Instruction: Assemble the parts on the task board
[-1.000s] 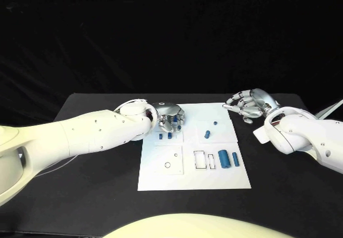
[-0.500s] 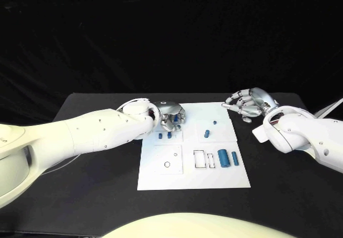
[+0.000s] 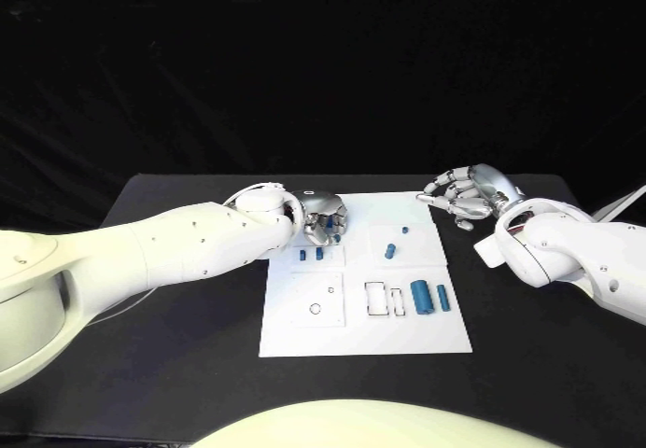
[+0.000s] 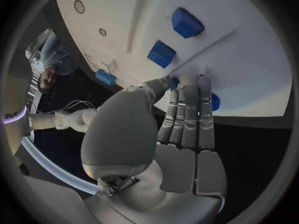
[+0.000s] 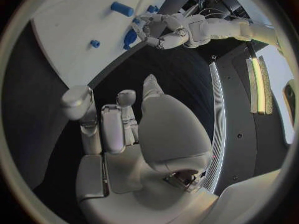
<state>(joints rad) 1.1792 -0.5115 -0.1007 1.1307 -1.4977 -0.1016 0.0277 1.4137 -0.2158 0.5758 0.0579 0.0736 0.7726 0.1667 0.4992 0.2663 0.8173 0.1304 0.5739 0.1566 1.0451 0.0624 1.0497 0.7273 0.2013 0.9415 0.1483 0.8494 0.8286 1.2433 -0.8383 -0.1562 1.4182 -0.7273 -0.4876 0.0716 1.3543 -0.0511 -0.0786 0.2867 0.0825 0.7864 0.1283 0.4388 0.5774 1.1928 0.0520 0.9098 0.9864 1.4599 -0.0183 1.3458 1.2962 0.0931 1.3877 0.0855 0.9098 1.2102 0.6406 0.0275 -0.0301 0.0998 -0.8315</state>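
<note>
Since 1 second ago the left hand (image 3: 323, 222) has sunk slightly over the task board's (image 3: 363, 336) far-left part, fingertips (image 4: 187, 87) pinching a small blue part (image 4: 175, 81) there, while the right hand (image 3: 465, 196), fingers loosely curled and empty, hovers well apart.

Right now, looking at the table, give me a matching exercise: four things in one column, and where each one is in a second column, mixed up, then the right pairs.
Things
1. left hand
2. right hand
3. large blue cylinder
4. white board

Places
A. off the board's far right corner, over the black table
B. middle of the table
C. lying on the board's near right part
D. over the board's far left part, fingertips down on it

Pairs: 1-D, 2-A, 3-C, 4-B
</note>
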